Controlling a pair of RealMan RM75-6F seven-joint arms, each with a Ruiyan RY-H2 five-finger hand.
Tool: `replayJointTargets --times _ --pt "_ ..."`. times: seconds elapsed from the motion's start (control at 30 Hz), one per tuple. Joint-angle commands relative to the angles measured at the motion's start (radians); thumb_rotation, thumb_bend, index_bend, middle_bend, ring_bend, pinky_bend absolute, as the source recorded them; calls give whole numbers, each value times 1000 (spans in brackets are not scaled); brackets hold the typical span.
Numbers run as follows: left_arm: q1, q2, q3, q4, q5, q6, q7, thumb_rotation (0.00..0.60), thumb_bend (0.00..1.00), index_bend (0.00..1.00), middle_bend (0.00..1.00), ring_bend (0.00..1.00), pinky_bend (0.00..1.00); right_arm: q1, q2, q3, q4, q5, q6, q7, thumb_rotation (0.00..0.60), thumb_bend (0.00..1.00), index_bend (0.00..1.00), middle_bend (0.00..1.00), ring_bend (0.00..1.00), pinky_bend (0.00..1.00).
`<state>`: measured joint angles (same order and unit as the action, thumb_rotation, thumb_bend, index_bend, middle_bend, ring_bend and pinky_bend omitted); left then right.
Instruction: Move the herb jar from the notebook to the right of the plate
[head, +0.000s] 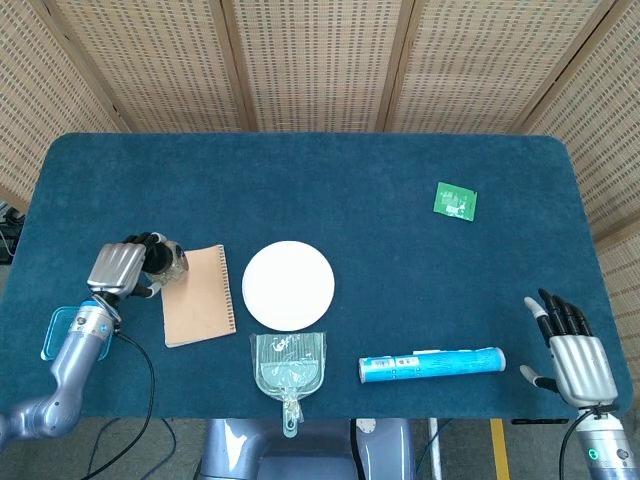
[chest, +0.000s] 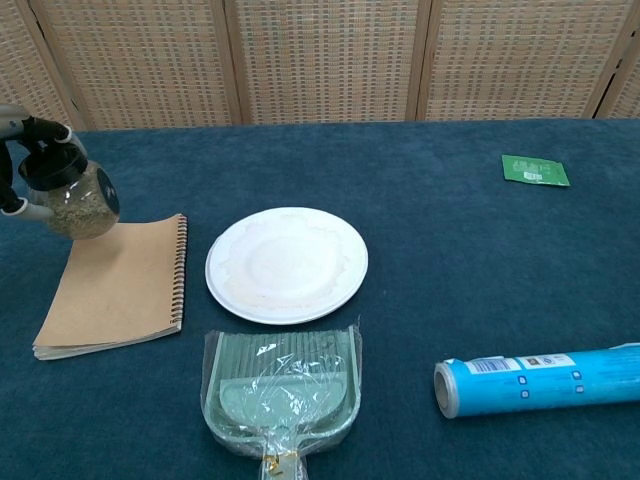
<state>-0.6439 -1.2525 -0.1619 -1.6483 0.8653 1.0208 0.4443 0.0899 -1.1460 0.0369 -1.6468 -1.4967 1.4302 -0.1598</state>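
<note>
Fingers of left robot hand clasp herb jar (hand cropped in chest view).

The notebook lies left of the plate. The dustpan sits below the plate. The tube lies lower right.

A dustpan, blue tube, green packet and blue container lie on the tabletop.
</note>
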Motion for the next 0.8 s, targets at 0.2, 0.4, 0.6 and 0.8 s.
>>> replayJointTargets --times 0.2,0.4,0.6,0.8 --pt "-89 -15 -54 -58 -52 -3 84 600 445 608 270 254 436 9 2 11 11 30 -24 19 600 30 91 0 0 88" --pt "-172 -69 -89 -57 -107 -26 138 600 445 606 269 253 435 17 -2 21 26 63 -47 22 600 31 91 0 0 88" --pt "-309 -178 -120 13 -178 -82 216 600 445 606 265 251 434 26 -12 35 44 106 -68 8 600 31 93 0 0 88" --pt "-438 -294 -152 110 -219 -126 256 600 445 603 264 250 433 33 -20 50 67 152 -92 10 600 31 92 0 0 88"
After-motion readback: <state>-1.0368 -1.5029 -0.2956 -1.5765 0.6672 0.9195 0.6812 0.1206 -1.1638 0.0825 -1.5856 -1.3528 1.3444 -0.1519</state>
